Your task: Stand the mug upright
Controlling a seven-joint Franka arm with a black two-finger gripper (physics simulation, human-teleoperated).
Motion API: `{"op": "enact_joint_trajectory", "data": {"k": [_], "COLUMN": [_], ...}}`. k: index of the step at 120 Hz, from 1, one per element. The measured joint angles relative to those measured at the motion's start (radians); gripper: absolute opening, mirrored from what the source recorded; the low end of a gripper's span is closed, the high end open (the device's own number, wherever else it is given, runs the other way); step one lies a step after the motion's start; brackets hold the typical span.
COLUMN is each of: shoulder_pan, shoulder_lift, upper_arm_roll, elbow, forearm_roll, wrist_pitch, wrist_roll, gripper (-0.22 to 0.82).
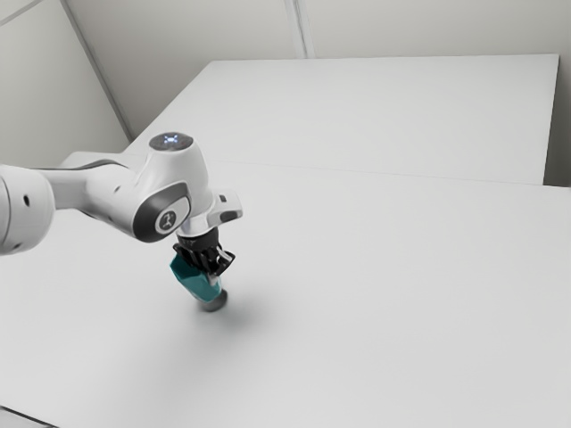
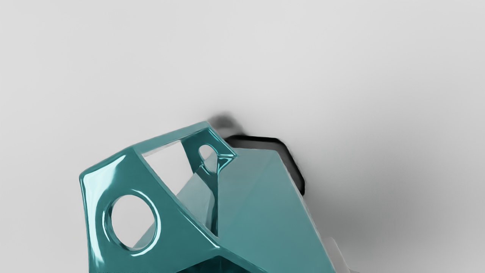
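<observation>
Over at the exterior view's left, a pale wall slopes back, and down in the near corner a thin dark line cuts across. From that same side the white arm reaches in, thick-jointed, bending down to its dark claw.

Next along is the teal mug, right up by the claw and partly behind it as I look. It leans plainly: the body slants down toward the exterior view's right, so it isn't upright. Whether the claw is wide, narrow or closed on the mug, I honestly can't tell. Just below sits a dark rounded patch, and I couldn't say if that belongs to the mug or is shade; nor can I make out whether the mug touches the worktop.

By the wrist view, the mug is all flat facets, glossy on the part with a round hole and an angular opening, duller on the broad face beside it. A black edge peeks out past that face, with soft grey shadow on the worktop beyond.

Farther to the exterior view's right, the white worktop spreads wide, and a second pale surface stretches behind it to the back wall.
</observation>
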Motion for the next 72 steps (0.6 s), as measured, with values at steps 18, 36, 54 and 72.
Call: {"op": "enact_joint_trajectory", "data": {"k": [18,36,54,72], "shoulder_pan": [0.009,0.008,0.007,0.014], "shoulder_lift": [0.019,0.032,0.033,0.025], "upper_arm_roll": [0.0,0.0,0.0,0.0], "elbow": [0.0,0.0,0.0,0.0], "forearm_roll": [0.01,0.014,0.011,0.007], "wrist_pitch": [0.013,0.02,0.027,0.03], "wrist_roll": [-0.015,-0.026,-0.033,-0.035], "gripper": [-0.18,-0.18,-0.12,0.13]}}
